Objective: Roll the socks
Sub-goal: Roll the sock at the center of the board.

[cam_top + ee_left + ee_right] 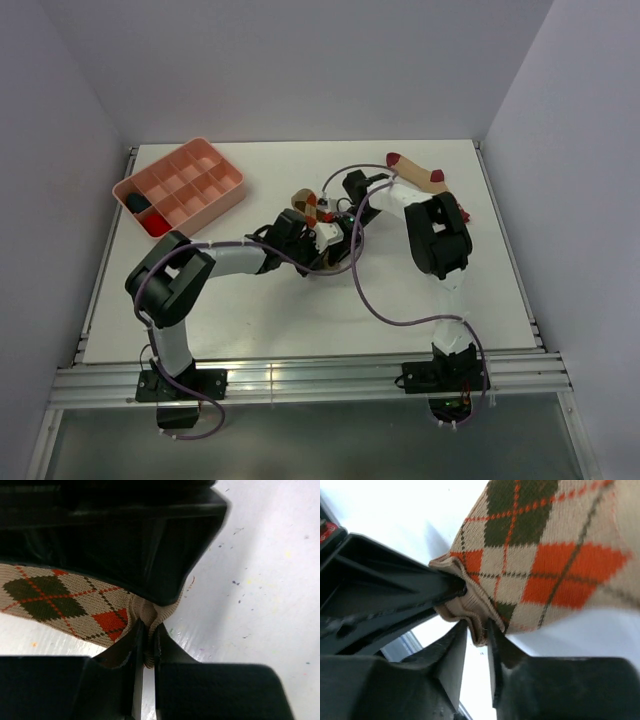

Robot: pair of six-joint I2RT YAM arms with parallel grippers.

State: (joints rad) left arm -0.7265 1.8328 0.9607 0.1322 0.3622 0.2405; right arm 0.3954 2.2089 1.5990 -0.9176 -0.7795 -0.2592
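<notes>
The argyle sock [303, 203] is lifted at mid-table between both grippers. In the left wrist view its diamond fabric [60, 605] runs left, and my left gripper [148, 630] is shut on a bunched fold of it. In the right wrist view the sock [555, 555] hangs above my right gripper [477, 630]. Those jaws stand apart, with the sock's ribbed cuff edge loose in the gap. The left gripper's black finger [395, 590] pinches the same cuff just beside it. The tan sock with a dark red toe [415, 172] lies flat at the back right, partly behind the right arm.
A pink compartment tray [215, 172] stands at the back left, with a dark bundle [135, 203] and a red bundle [155, 225] in its near corner. Purple cables [375, 300] loop over the table between the arms. Walls close in on three sides.
</notes>
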